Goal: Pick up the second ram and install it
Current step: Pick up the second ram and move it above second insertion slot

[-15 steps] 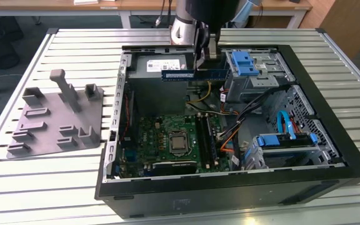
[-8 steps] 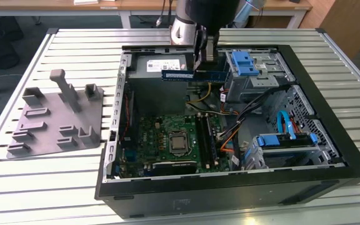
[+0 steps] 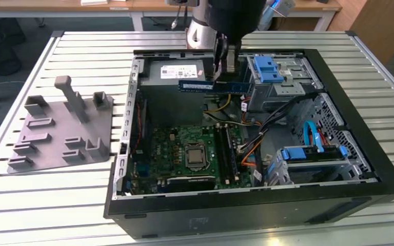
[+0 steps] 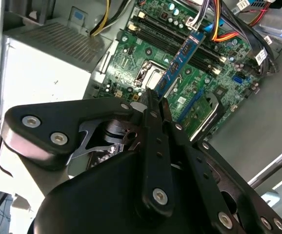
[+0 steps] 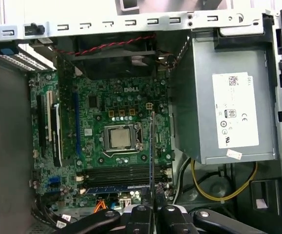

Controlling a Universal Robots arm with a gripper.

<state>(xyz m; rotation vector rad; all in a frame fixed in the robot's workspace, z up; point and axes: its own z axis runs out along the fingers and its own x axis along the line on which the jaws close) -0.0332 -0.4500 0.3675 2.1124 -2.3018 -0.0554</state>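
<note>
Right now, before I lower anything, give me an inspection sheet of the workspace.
Surface: slatted white table, bearing the open computer case.
Job's things: second ram held level above the case, not in a motherboard slot.
Clutter: grey fixture tray on the exterior view's left.
Grippers: pincer shut on the second ram.
Cables: yellow wires beside the power supply.
Surroundings: wooden desks behind the table.

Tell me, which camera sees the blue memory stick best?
The exterior view: the memory stick shows its long flat side, held in the jaws. In the second wrist view it slants away; in the first wrist view it is edge-on.
</note>
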